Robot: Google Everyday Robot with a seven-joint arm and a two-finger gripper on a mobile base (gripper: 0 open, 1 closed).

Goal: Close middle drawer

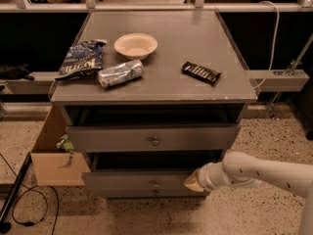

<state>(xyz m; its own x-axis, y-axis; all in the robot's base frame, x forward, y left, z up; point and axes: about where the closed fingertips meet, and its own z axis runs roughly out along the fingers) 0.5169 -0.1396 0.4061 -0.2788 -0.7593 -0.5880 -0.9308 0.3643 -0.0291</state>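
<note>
The middle drawer point(132, 181) is the grey front with a small round knob point(155, 183), below the uppermost drawer point(146, 138). It stands well out from the cabinet, with a dark gap above it. My gripper point(194, 182) comes in from the lower right on a white arm point(254, 173). Its tan tip rests against the right part of the middle drawer's front. The lowest drawer shows only as a thin strip point(155, 193) underneath.
The uppermost drawer sticks out a little. On the cabinet top point(161, 84) lie a chip bag point(80, 58), a crushed can point(120, 74), a bowl point(136, 45) and a chocolate bar point(201, 72). An open cardboard box point(54, 155) stands at the left, with cables point(19, 199) on the floor.
</note>
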